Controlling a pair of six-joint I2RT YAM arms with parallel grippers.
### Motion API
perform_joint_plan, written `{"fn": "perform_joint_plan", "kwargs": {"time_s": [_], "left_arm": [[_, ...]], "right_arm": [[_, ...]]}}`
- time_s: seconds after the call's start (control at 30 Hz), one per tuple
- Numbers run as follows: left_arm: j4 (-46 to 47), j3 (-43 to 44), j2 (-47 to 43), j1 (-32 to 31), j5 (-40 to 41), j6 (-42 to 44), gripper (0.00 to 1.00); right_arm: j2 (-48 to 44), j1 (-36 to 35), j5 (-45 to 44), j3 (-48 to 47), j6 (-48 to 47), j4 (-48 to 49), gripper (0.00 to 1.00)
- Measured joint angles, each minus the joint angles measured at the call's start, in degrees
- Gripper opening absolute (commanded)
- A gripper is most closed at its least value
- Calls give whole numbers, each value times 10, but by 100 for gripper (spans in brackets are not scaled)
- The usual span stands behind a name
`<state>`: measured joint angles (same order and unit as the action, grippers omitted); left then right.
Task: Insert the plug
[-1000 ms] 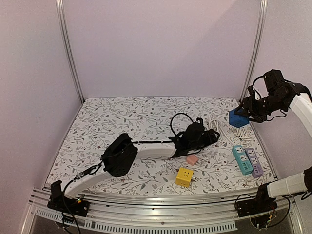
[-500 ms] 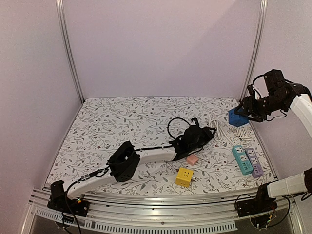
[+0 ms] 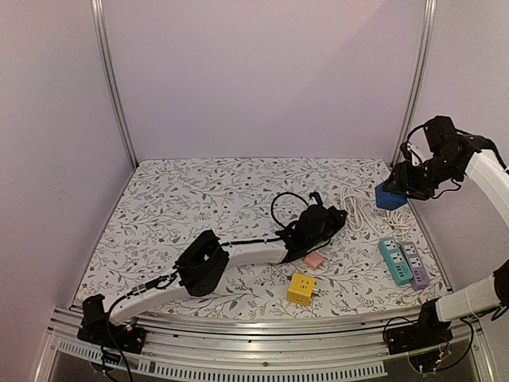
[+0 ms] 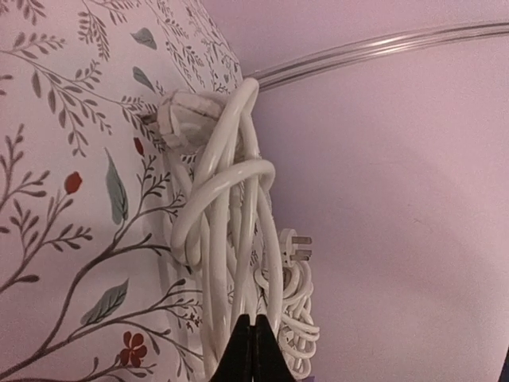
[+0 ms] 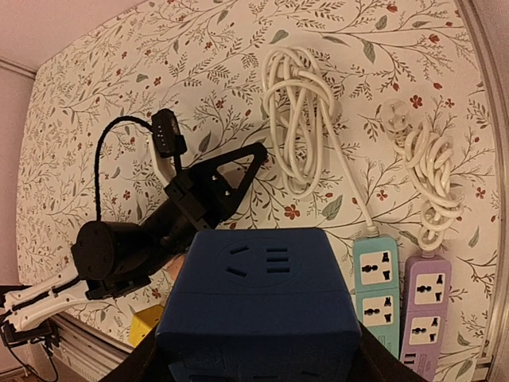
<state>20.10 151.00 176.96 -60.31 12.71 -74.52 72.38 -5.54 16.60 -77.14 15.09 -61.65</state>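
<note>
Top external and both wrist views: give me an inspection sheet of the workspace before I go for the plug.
Surface: floral mat, flat, nothing spilled.
Job's things: blue cube socket held off the mat at right rear; teal power strip and purple power strip side by side at the right edge; white plug bare, on the smaller bundle.
Clutter: yellow cube and pink cube near front centre.
Grippers: left gripper shut, nothing visibly held, pointing at the cords; right gripper shut on the blue cube socket.
Cables: white cords bundled behind the strips; black cable looping over the left wrist.
Surroundings: plain walls, aluminium posts; nothing else seen.
</note>
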Motion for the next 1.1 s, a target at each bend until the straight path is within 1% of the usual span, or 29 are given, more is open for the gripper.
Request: {"fn": "perform_joint_plan", "kwargs": {"time_s": [0.07,0.13,0.2,0.27,0.5,0.63,0.77,0.83,0.97,1.1], "left_arm": [[12,-30,-16,1,0,13,33],[20,-78,-44,2,0,29,46],[33,-146,-84,7,-3,43,55],[40,-199,-119,15,-8,61,60],[63,-360,-286,57,-51,116,64],[80,-478,-419,72,-73,151,65],[97,-619,-559,77,-83,189,65],[97,-674,-610,77,-85,203,66],[87,-773,-692,79,-86,232,65],[66,-849,-759,83,-79,252,65]], "right_arm": [[17,0,-19,6,-8,5,0],[38,0,-29,14,-9,11,0],[70,0,-29,16,-7,22,0],[110,1,-26,16,-2,42,0],[253,23,-12,-9,25,103,0],[314,31,9,-41,30,136,0],[369,31,71,-67,32,175,0],[388,27,102,-74,33,184,0],[438,-1,160,-114,30,187,0],[483,-64,204,-154,37,208,0]]}}
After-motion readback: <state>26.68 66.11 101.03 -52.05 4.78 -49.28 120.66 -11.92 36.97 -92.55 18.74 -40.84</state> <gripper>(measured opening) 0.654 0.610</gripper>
